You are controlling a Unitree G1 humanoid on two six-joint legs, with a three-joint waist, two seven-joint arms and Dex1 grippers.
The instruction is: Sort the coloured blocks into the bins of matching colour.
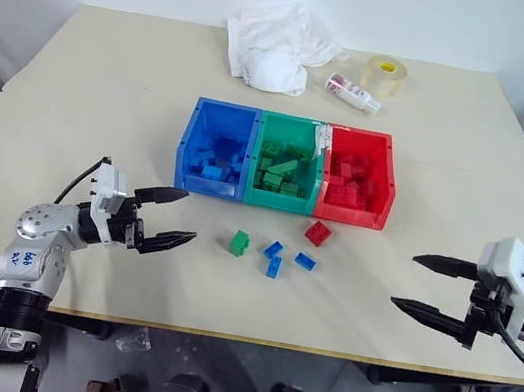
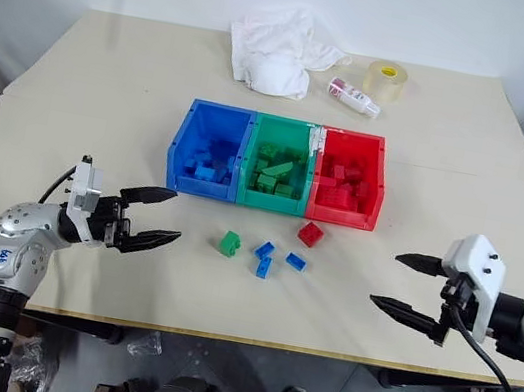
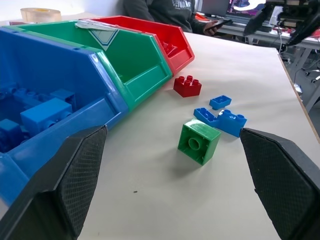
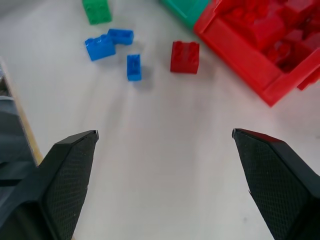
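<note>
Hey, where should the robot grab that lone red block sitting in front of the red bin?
Probably from above, pinching the two flat side walls of the red block. It sits studs-up and apart from the red bin and the blue blocks, so both sides are free. The open right gripper is on its side.

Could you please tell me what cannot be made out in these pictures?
- How many bricks lie in the blue bin: head views, too small, front wall hides some.
- Label on the bottle: head views, too small.
- Whether the two touching blue bricks are joined: left wrist view, unclear.
- The person: cut off by the edge.
</note>
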